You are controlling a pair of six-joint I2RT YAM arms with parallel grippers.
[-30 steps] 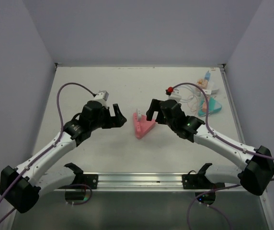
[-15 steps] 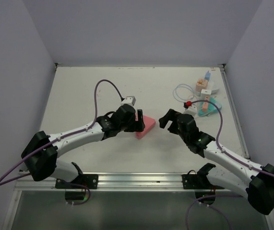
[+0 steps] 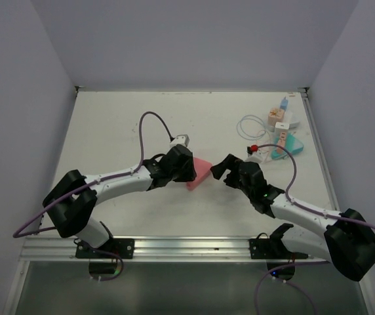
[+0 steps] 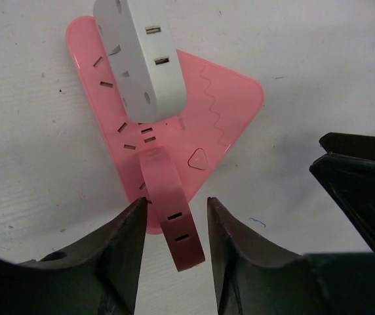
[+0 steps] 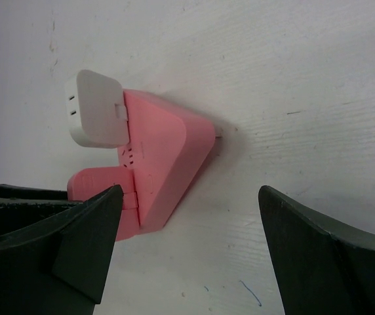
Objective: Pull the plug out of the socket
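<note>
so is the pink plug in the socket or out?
In. Left wrist view shows the pink plug standing on the pink socket, base seated; right wrist view shows it flush against the socket, no gap.

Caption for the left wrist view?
Left gripper straddles the pink plug on the triangular pink socket, a white adaptor plugged in beside it.

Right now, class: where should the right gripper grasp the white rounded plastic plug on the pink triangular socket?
Probably the long flat sides of the white rounded plug, just above the pink triangular socket, coming from the robot's right: it stands proud there, and the left gripper crowds the other corner.
</note>
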